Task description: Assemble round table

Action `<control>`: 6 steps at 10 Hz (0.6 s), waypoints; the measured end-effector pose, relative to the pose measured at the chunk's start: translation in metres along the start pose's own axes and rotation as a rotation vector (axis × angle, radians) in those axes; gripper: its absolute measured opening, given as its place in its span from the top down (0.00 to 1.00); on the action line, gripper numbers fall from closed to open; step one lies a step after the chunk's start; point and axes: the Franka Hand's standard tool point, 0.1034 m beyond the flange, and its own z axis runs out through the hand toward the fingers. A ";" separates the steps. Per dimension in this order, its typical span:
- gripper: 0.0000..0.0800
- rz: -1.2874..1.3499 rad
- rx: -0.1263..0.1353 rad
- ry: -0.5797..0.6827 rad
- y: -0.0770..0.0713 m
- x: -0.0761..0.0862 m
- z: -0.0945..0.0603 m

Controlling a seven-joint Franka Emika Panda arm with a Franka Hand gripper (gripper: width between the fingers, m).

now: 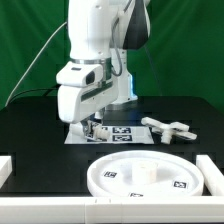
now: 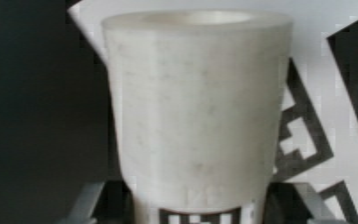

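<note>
White plastic forms the short cylindrical post [image 2: 194, 100], which fills most of the wrist view. Its flat end face shows at the end far from the fingers. Its long axis runs crosswise to the line joining the two fingers, so the fingers bear on the curved wall, not on the ends. The post lies on its side.

The gripper [image 1: 92, 125] has a dark finger hard against each side of the post, and no gap shows. It is judged closed on the post at a width set by the post's diameter. In the exterior view the gripper sits low over the marker board [image 1: 128, 132], and the post itself is largely hidden there.

The large round rimmed disc [image 1: 105, 180] lies flat on the desk [image 1: 40, 125], nearer the camera than the gripper and toward the exterior view's right. The cross-shaped piece [image 1: 170, 127] lies well apart, at the exterior view's right. White edge rails [image 1: 10, 165] border the desk.

Probable next move: set the post down on the marker board.
</note>
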 end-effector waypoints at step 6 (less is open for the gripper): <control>0.61 -0.649 -0.002 -0.014 -0.003 -0.003 0.004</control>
